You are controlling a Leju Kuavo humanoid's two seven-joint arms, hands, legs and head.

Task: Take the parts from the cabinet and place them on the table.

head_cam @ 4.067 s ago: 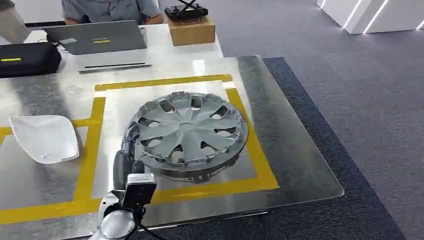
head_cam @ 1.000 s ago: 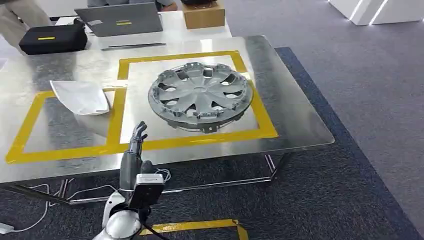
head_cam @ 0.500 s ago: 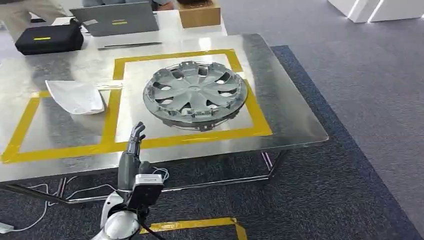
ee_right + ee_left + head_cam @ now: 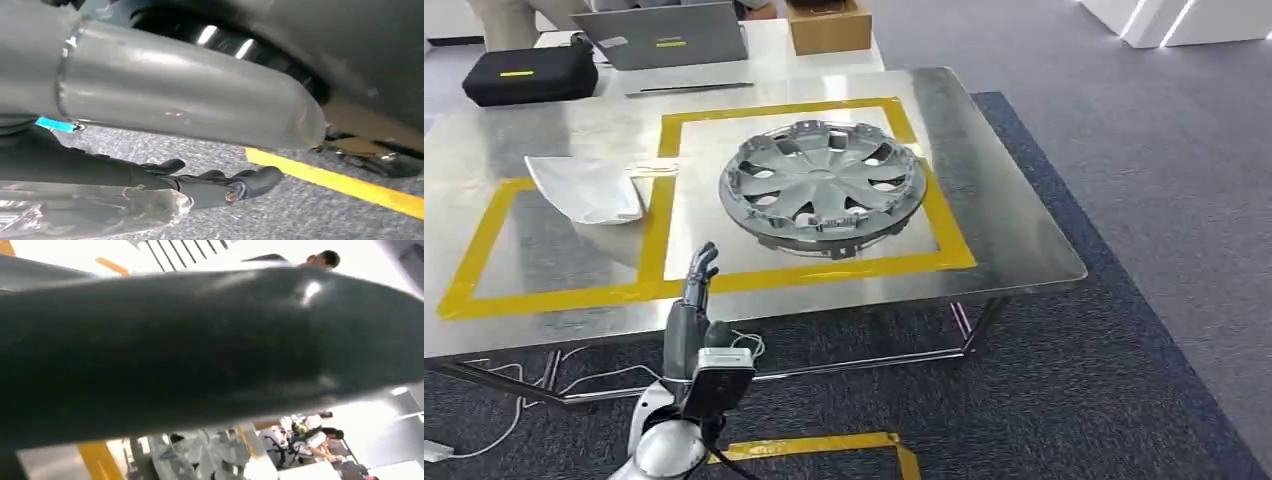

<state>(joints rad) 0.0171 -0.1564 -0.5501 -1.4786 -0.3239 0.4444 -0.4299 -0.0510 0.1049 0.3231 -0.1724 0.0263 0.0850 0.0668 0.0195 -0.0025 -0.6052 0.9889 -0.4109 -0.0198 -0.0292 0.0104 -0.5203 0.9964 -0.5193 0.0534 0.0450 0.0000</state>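
Left robot hand empty before table bearing hubcap.

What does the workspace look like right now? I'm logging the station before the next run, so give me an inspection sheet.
Surface: metal table, shiny, marked with yellow tape squares.
Job's things: wheel cover flat inside the right-hand square; white part lying in the left-hand square.
Clutter: black case, laptop and cardboard box beyond the far edge.
Hands: left hand raised before the table's near edge, fingers apart, holding nothing; right hand hanging over the carpet, fingers loosely extended, holding nothing.
Cables: white cables on the floor under the table.
Surroundings: grey carpet, yellow floor tape, a person at the far side.
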